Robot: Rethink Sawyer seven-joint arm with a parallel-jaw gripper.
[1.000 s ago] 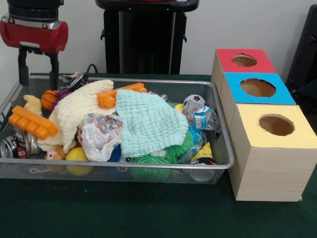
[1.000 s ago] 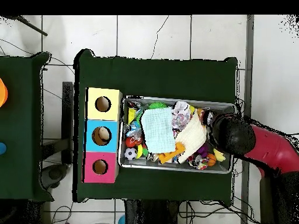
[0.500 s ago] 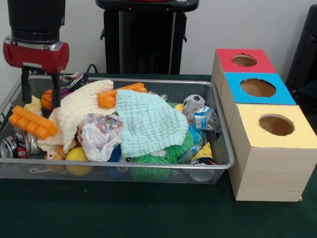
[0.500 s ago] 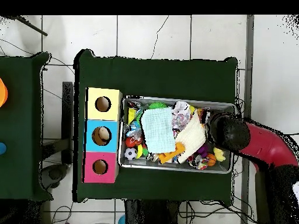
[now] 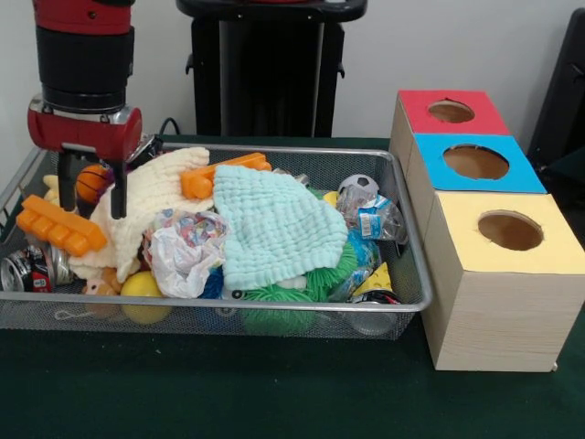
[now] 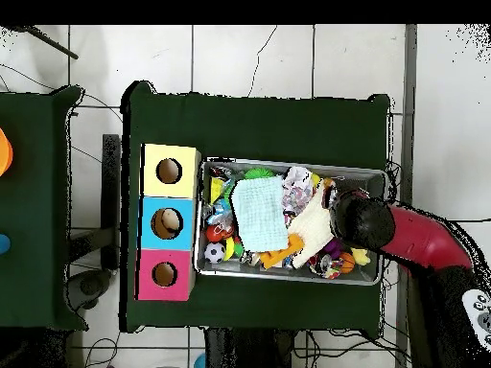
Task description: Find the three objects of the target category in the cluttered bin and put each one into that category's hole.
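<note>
Above the bin, near the small basketball [image 5: 90, 183] — gripper [image 5: 91, 197], fingers spread.

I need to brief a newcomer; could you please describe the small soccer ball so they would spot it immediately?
Start at the wire bin, at its end beside the coloured boxes. The soccer ball sits against the far rim there, above a crumpled plastic bottle. It alone is white with black patches.
</note>
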